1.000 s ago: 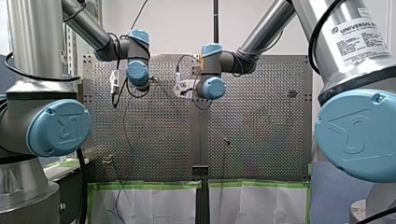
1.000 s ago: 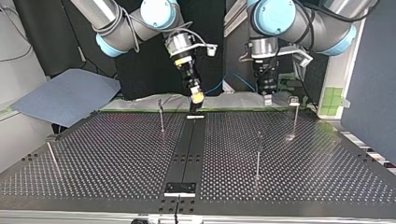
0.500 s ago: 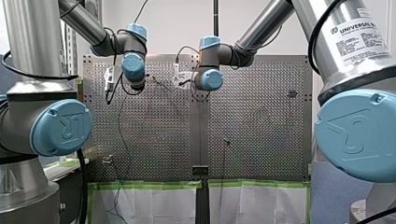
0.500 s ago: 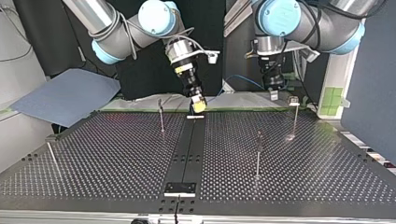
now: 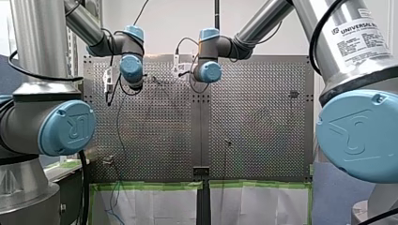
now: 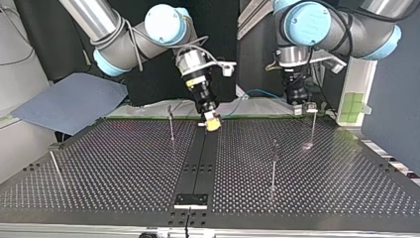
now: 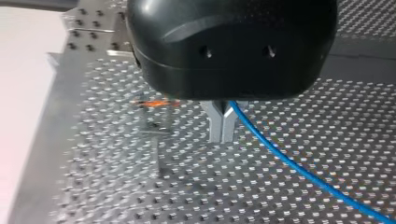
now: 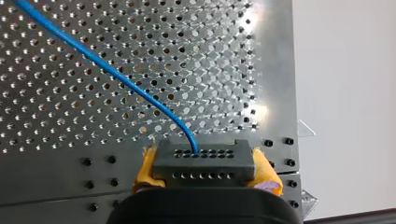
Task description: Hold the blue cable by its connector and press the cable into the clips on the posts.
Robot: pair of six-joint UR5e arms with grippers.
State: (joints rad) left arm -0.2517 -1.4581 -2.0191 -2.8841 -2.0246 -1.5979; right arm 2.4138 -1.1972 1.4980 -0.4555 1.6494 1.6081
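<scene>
In the right wrist view my right gripper [image 8: 204,171] is shut with its yellow pads [image 8: 146,169] on a dark grey connector [image 8: 203,154]. The blue cable [image 8: 107,70] rises from the connector over the perforated plate. In the top view this gripper [image 6: 213,122] hangs low at the table's far edge, near the middle. My left gripper [image 7: 222,132] has its metal fingers together, with the blue cable [image 7: 299,170] coming out at their base. It [image 6: 298,108] hangs close to the far right post [image 6: 312,124]. A stretch of blue cable [image 6: 253,92] shows between the two grippers.
More thin posts stand on the table: one [image 6: 171,123] left of my right gripper, one [image 6: 274,163] toward the middle right, one [image 6: 53,164] near the left edge. A post with an orange-tinted clip [image 7: 152,103] stands beside my left fingers. A blue sheet [image 6: 69,101] lies beyond the table.
My right gripper has moved up and toward the top view's right with the connector. My left gripper has shifted toward the top view's right, closer to the far right post.
</scene>
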